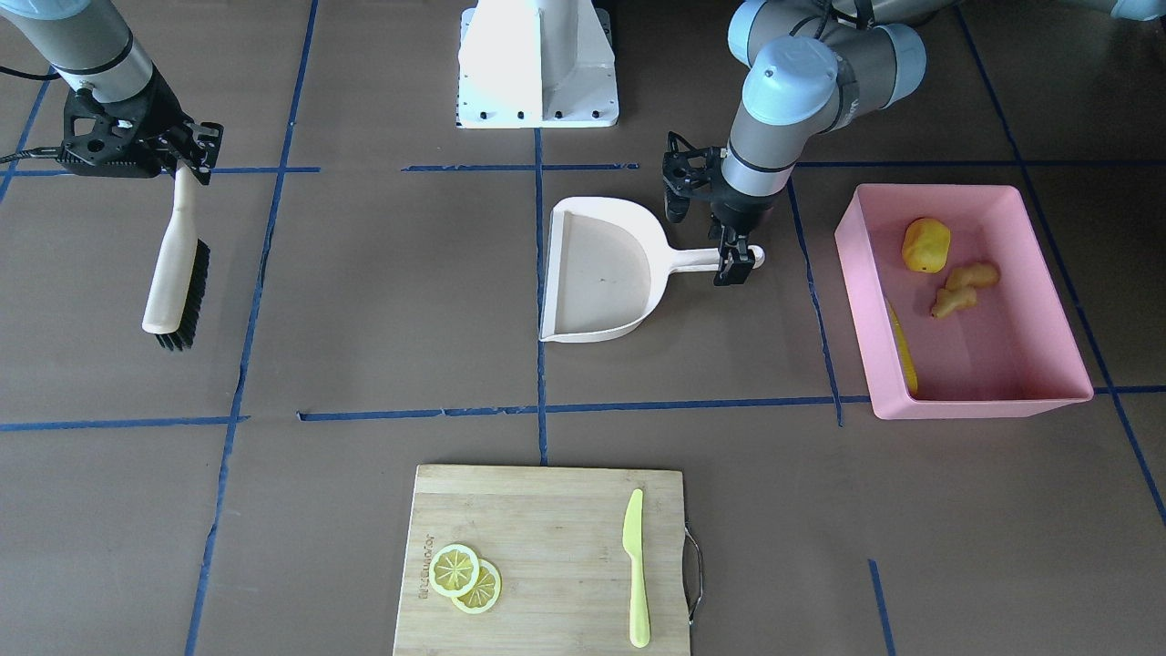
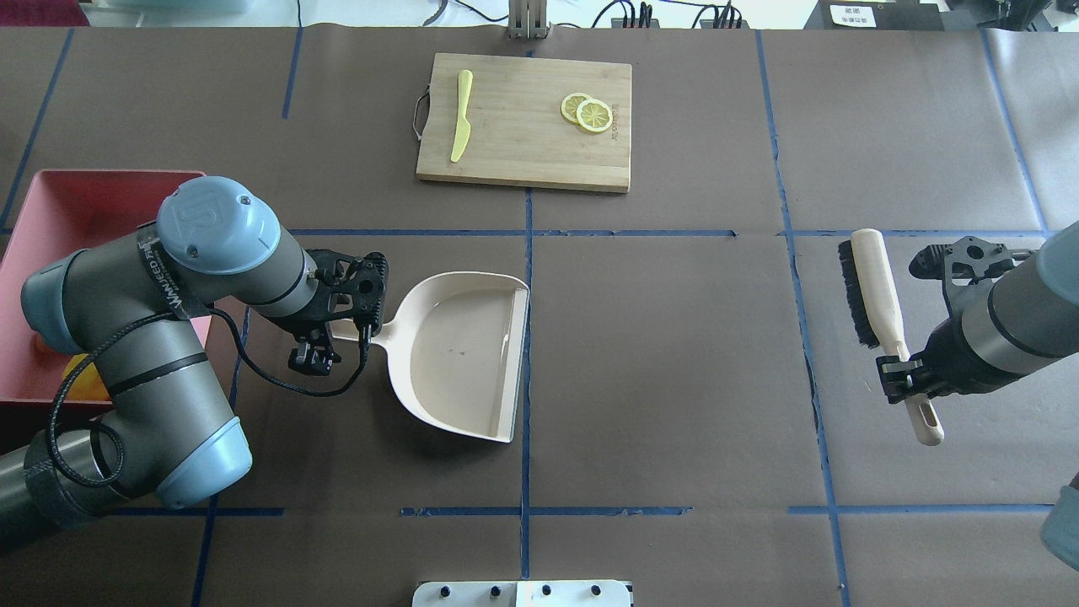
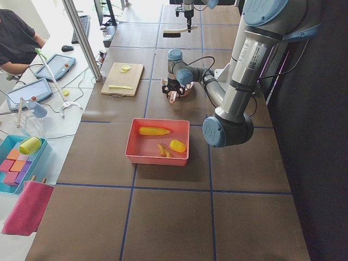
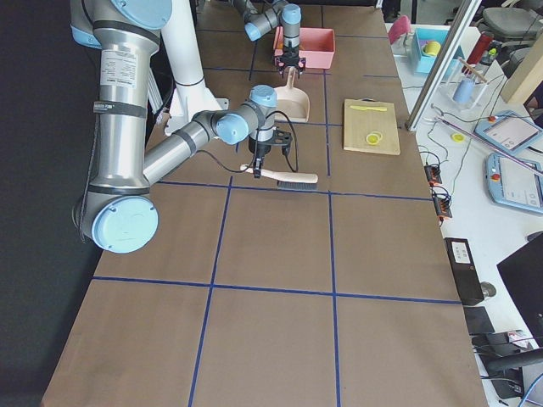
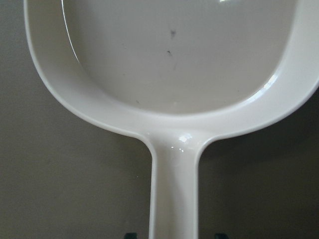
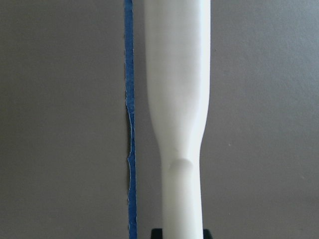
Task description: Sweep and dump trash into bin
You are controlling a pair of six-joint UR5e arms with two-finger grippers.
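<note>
Your light, hard toy-food trash (image 1: 926, 244) is lying in the large pink plastic bin (image 1: 861, 310). Your left fingers (image 1: 731, 267) are straddling the stiff beige plastic dustpan (image 1: 597, 273) at its handle, slightly apart. Your right fingers (image 2: 892, 371) are clamping the cream-handled brush (image 1: 173, 264).

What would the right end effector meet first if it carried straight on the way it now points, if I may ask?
Probably the table: the right end effector, shut on the brush handle, points straight down beside a blue tape line. Its height above the table is unclear.
</note>
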